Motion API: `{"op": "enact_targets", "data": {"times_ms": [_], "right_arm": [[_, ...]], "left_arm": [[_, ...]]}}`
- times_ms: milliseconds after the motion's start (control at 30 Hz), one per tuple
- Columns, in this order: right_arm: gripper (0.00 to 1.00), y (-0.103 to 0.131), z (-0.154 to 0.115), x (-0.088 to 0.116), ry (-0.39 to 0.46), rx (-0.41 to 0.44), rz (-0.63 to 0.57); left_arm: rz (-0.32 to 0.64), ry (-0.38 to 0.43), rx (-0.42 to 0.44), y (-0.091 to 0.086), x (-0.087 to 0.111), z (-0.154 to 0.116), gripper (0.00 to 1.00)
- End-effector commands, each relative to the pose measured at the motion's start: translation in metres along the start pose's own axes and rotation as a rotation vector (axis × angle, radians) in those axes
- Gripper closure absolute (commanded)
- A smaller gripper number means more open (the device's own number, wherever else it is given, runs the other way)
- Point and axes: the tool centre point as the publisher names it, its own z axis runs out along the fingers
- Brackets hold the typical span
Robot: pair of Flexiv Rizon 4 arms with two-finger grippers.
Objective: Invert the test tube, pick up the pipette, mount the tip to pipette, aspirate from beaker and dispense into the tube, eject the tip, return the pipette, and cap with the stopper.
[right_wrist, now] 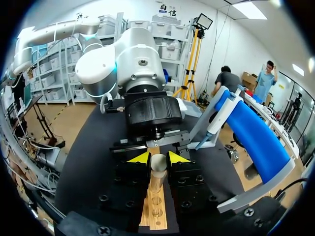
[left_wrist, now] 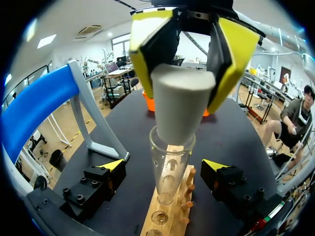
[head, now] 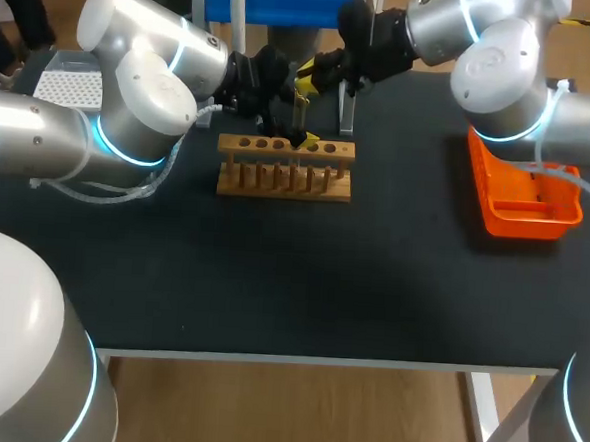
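the near stretch of the desk (head: 301, 282) fills the lower part of the head view, dark and flat. past it, at the middle of the frame, the wooden rack (head: 285, 178) stands with its row of holes running left to right. level with it, at the right of the frame, the orange tray (head: 515, 226) lies well apart from the rack.

the test tube (left_wrist: 170, 172) stands upright in the rack, mouth up. my left claw (left_wrist: 164, 165) comes in from the left of the head view and is spread wide: one yellow-tipped finger stands on each side of the tube and neither touches the glass. my right claw (right_wrist: 158, 158) comes in from the upper right of the head view and hangs just above the tube. it is clamped on the grey stopper (left_wrist: 181, 108), with a yellow pad pressed against each side of it. the stopper's narrow end points down and meets the tube's mouth. how deep it sits i cannot tell.

behind the rack, at the top middle of the head view, the blue stand (head: 288, 2) crosses the frame, and the pipette (head: 237, 15) hangs from it. at the upper left of the frame, near the desk's far corner and behind my left arm, lies the white tip box (head: 68, 85).
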Motion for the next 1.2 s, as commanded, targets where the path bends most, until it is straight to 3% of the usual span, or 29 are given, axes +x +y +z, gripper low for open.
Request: {"op": "enact_targets", "data": {"times_ms": [33,1067,1133,1200], "right_arm": [[1.00,0.000,0.002,-0.001,0.004,0.003,0.000],[1.00,-0.025,0.013,0.007,0.028,0.035,0.020],[0.58,-0.026,0.013,0.007,0.025,0.038,0.022],[0.00,-0.027,0.011,0.005,0.013,0.021,0.024]], "left_arm": [[-0.001,0.004,-0.002,0.000,-0.002,0.001,0.00],[-0.001,0.004,-0.002,0.000,-0.002,0.001,0.00],[-0.001,0.004,-0.002,0.000,-0.002,0.001,0.00],[-0.001,0.004,-0.002,0.000,-0.002,0.001,0.00]]}}
